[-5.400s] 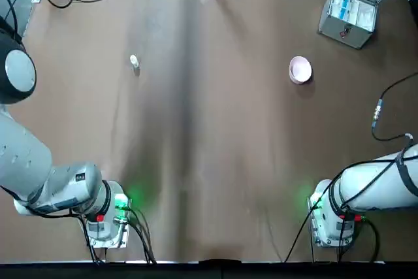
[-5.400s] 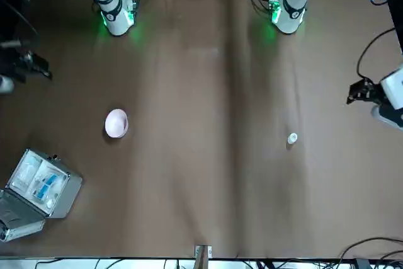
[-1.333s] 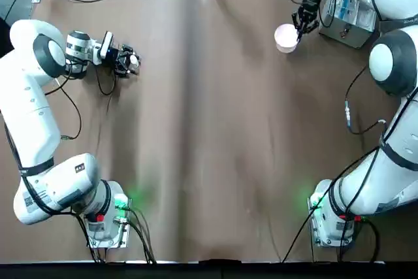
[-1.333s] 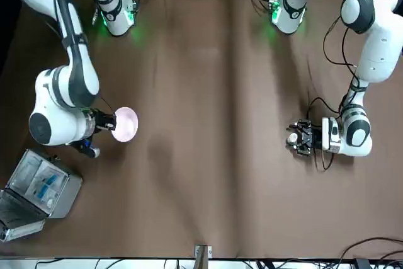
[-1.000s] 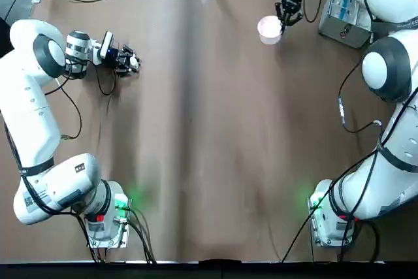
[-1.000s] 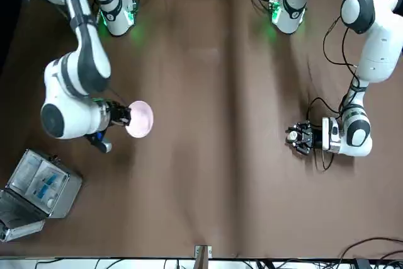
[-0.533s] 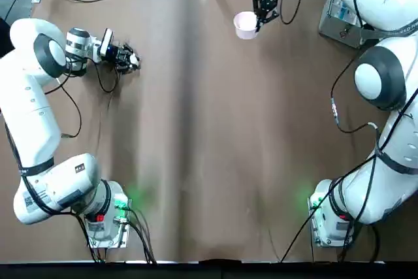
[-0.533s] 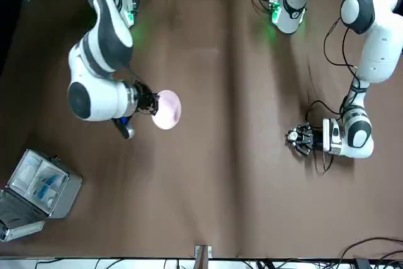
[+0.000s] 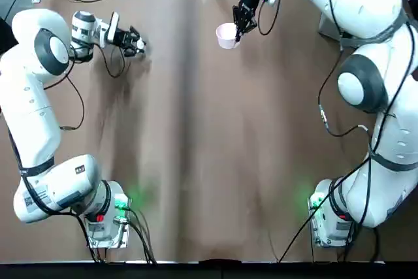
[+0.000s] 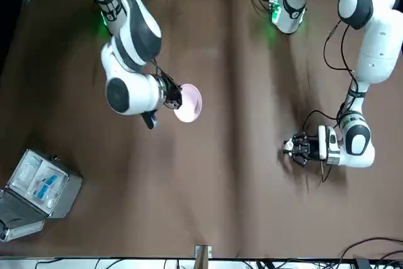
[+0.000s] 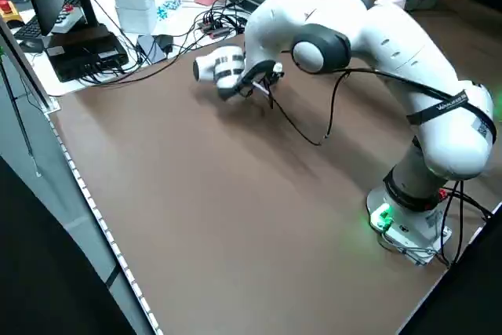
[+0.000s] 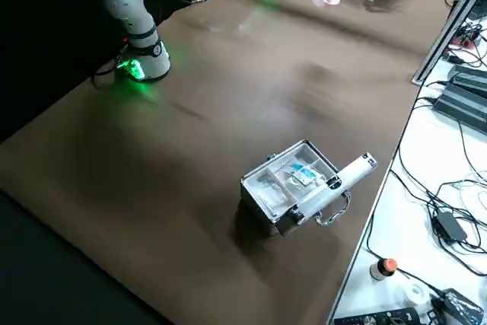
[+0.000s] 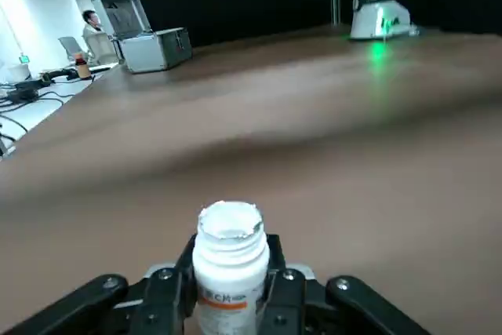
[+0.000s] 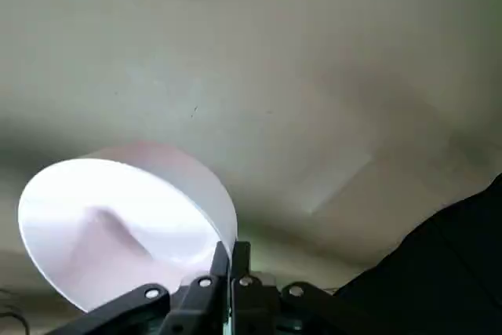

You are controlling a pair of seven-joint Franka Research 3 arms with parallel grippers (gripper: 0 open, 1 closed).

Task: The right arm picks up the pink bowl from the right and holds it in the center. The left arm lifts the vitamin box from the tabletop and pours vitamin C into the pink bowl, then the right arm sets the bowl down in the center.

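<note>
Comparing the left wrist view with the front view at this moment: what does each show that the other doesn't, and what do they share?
Only the left wrist view shows the vitamin box close up as an open-topped white bottle with an orange-striped label, clamped between the left pincer fingers. Only the front view shows the right pincer pinching the rim of the pink bowl, held above the tabletop. Both show the bowl, the grey case and the brown tabletop.

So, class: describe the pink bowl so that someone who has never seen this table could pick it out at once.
Start from the brown tabletop and look to its far middle. There the right gripper pinches the rim of the pink bowl, holding it above the surface. It is round, pale pink and open, unlike the small white vitamin bottle in the left gripper.
</note>
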